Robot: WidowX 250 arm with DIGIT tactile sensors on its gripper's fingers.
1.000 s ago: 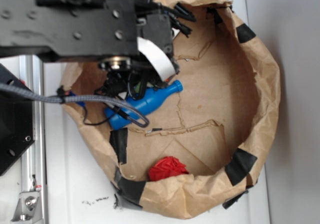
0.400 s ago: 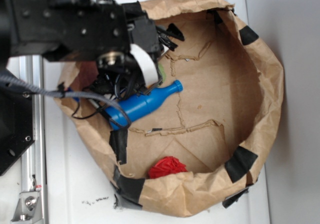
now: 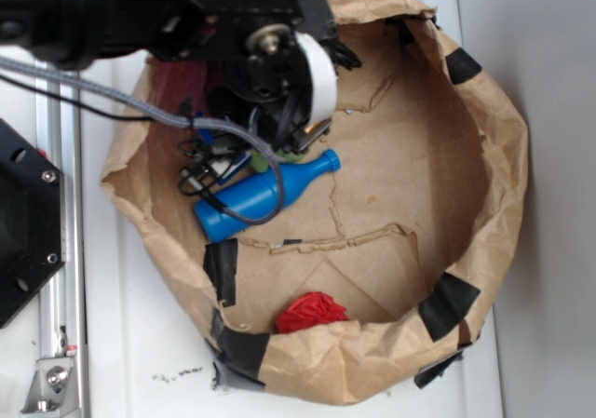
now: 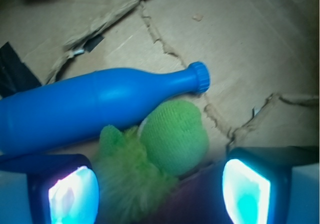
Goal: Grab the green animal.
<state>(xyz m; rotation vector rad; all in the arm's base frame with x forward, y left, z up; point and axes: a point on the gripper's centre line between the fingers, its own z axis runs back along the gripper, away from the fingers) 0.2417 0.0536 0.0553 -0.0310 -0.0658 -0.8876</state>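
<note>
With the gripper [image 4: 157, 191] jaws apart astride the green animal [image 4: 160, 154], descent should avoid the blue bottle [image 4: 95, 107] at 11 o'clock.

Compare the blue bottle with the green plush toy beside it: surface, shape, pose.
The blue bottle is smooth and glossy; the green animal is fuzzy and knitted. The bottle is long, tapering to a ridged cap; the animal is rounded and lumpy. The bottle lies fully exposed on its side; the animal sits partly between the gripper fingers. Both rest on the cardboard floor, touching.
</note>
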